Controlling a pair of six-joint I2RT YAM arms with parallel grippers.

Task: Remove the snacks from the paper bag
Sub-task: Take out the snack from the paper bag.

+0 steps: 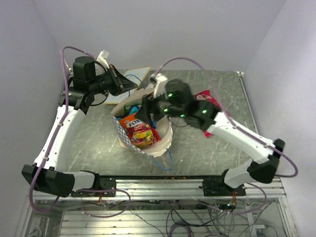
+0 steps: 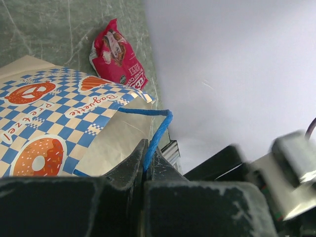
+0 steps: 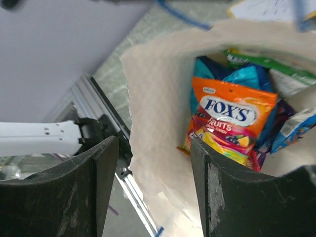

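Left gripper (image 2: 146, 150) clamps the handle (image 2: 157, 129) of the paper bag (image 2: 54, 111). Right gripper (image 3: 154, 148), open above the mouth, must descend onto the orange packet (image 3: 229, 121).

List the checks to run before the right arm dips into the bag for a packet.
1. Left jaws shut on the blue handle, holding that side up: ok.
2. Bag upright with its mouth open: ok.
3. Right jaws open and over the bag mouth: ok.
4. Orange packet on top of the pile and in plain sight: ok.
5. Orange packet centred in the gap between the right jaws: not ok; in the wrist view it sits off to one side.
6. Orange packet free of the packets under it: cannot tell.
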